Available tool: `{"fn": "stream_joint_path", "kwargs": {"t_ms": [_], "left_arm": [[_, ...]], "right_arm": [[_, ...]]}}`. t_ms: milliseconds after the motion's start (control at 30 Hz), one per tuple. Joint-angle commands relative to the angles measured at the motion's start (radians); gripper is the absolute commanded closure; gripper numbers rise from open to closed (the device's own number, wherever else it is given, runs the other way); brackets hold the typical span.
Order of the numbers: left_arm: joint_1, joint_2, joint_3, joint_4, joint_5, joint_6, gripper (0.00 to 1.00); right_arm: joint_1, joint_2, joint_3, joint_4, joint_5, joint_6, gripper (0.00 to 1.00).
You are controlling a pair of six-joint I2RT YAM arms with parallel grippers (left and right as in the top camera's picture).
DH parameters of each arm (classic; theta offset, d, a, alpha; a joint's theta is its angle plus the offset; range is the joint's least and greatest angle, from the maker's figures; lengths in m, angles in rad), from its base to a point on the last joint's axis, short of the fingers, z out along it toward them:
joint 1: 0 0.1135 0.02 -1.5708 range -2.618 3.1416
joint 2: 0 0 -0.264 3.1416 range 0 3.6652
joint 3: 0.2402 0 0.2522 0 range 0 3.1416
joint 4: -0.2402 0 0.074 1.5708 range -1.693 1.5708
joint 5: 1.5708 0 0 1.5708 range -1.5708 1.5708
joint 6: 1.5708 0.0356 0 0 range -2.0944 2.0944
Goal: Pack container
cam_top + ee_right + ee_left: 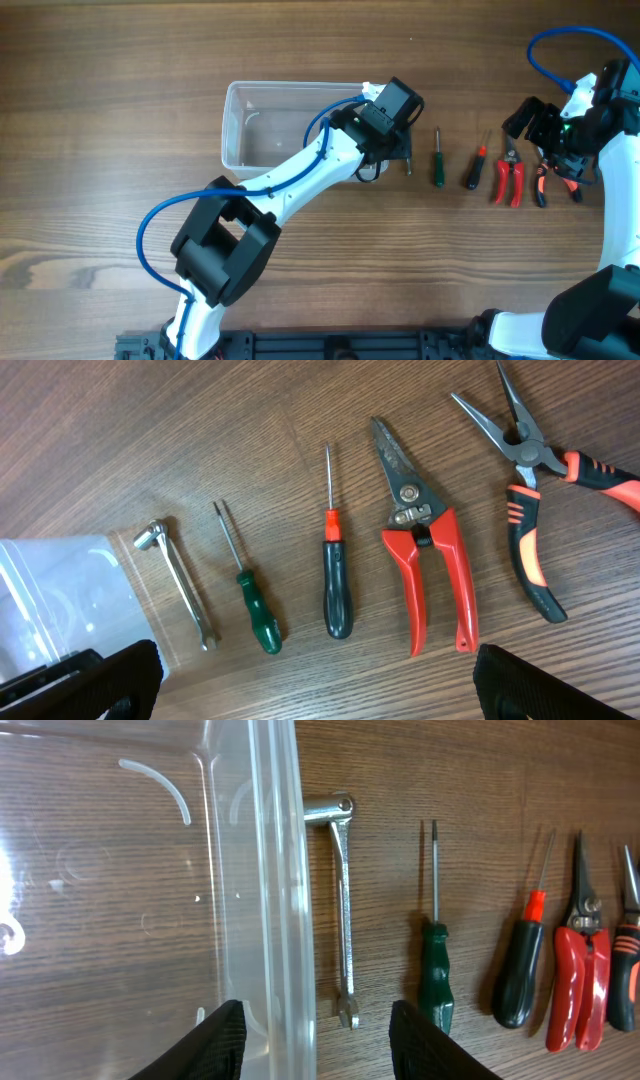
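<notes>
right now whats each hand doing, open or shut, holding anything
left hand: open, holding nothing, fingers either side of the tub wall and the wrench
right hand: wide open, holding nothing

On the surface (100,100), the container (232,125) lies at the left. Just beside its right wall lies a wrench (344,910). Rightward in a row follow a screwdriver (437,160), a second screwdriver (475,168), cutters (508,177) and pliers (525,510), each apart.

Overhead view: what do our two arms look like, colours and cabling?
The left arm and right arm have white shells and black joint housings. A blue cable loops along each. The left tool and right tool are black, with matte black fingers.
</notes>
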Motion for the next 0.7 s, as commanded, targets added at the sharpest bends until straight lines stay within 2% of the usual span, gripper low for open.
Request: {"fn": "stream_joint_path", "kwargs": {"t_ms": [0, 167, 300, 400, 600, 667], "left_arm": [[0.025, -0.06, 0.066, -0.024, 0.008, 0.087, 0.51], [0.056, -0.187, 0.125, -0.07, -0.044, 0.203, 0.49], [0.094, -0.308, 0.144, -0.129, -0.227, 0.315, 0.44], [0.165, -0.386, 0.144, -0.188, -0.375, 0.346, 0.45], [0.36, -0.391, 0.143, -0.368, -0.323, 0.345, 0.59], [0.426, -0.351, 0.143, -0.478, -0.324, 0.345, 0.48]], "right_arm": [[0.003, 0.011, -0.004, 0.008, 0.013, 0.014, 0.0], [0.003, 0.011, -0.004, 0.029, 0.013, 0.014, 0.0], [0.003, 0.011, -0.004, 0.045, 0.013, 0.014, 0.0], [0.003, 0.011, -0.004, 0.056, 0.013, 0.014, 0.0], [0.003, 0.011, -0.004, 0.077, 0.013, 0.014, 0.0], [0.003, 0.011, -0.004, 0.076, 0.013, 0.014, 0.0]]}}
